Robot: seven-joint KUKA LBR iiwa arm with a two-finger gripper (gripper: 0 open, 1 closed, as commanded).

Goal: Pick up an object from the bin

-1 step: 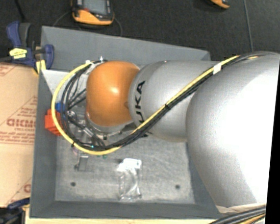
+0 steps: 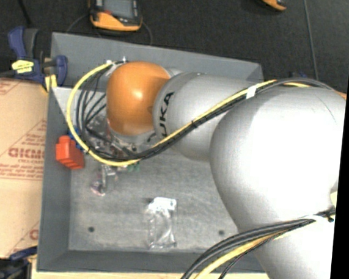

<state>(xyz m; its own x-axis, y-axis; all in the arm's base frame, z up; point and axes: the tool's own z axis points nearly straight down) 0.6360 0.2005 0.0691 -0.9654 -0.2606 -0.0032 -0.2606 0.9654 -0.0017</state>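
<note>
My gripper point(image 2: 103, 180) hangs down below the orange wrist cover, over the left part of the bin floor. An orange-red block point(image 2: 69, 152) lies just to its left, against the bin's left wall, a small gap away. A crumpled clear plastic bag point(image 2: 161, 221) rests on the floor to the lower right of the gripper, well apart from it. A small green thing point(image 2: 134, 167) peeks out from under the wrist, mostly hidden.
The arm and its cables cover the bin's back and right side, hiding whatever lies there. Bare grey floor shows along the front, between the gripper and the clear bag.
</note>
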